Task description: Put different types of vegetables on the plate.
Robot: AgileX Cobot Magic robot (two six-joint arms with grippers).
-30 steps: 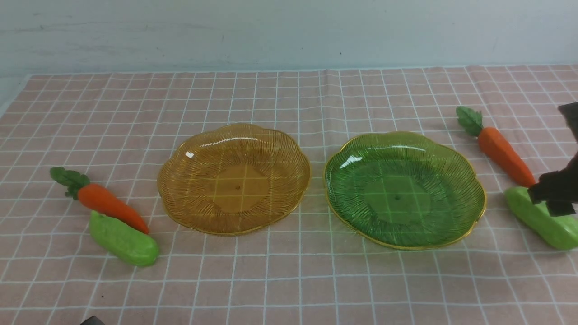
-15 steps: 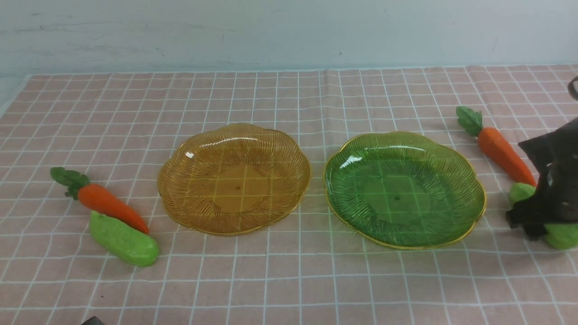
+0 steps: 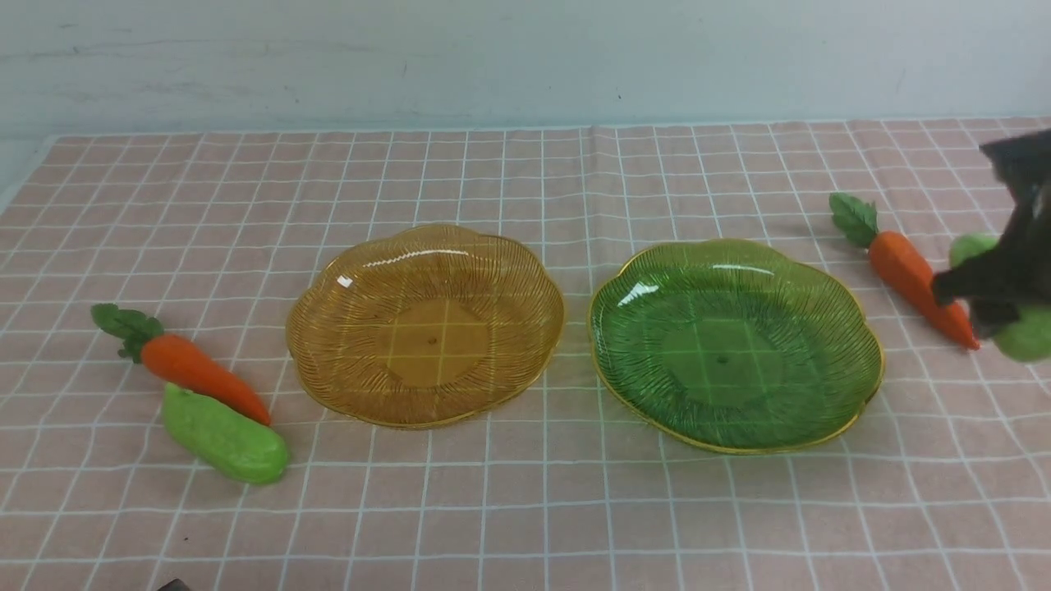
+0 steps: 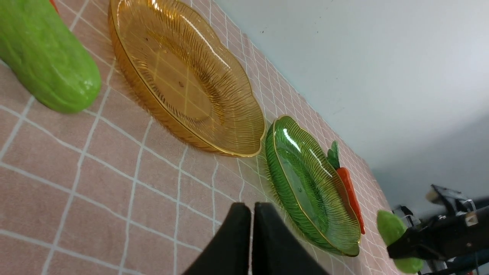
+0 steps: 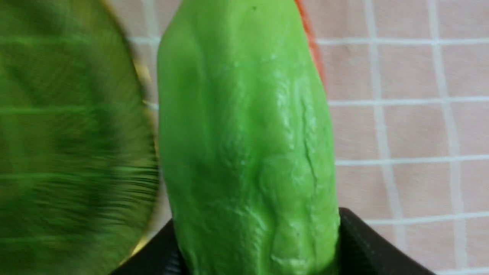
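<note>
At the nearest edge, around 7 o'clock in the front view, only a dark sliver of the left gripper is seen; in the left wrist view its two black fingers are pressed together with nothing between them, low over the pink checked tablecloth. Next out, a light green ridged gourd is laid on the cloth at about 8 o'clock from the amber plate. An orange carrot is laid just behind it at roughly 9 o'clock from that plate, its tip against the gourd's far side and its leafy top pointed toward 10 o'clock. The amber plate and the green plate are set side by side near the middle of the cloth, close together but apart. At 3 o'clock from the green plate, the second gourd is clamped across its middle by the right gripper, both ends showing past the dark fingers. It seems to be raised off the cloth, outside the plate's rim. In the right wrist view this gourd fills the picture, with the green plate's blurred edge beside it. A second carrot is laid at about 2 o'clock from the green plate, its tip hidden partly by the gripper. Farthest off, a pale wall is seen behind the cloth.
</note>
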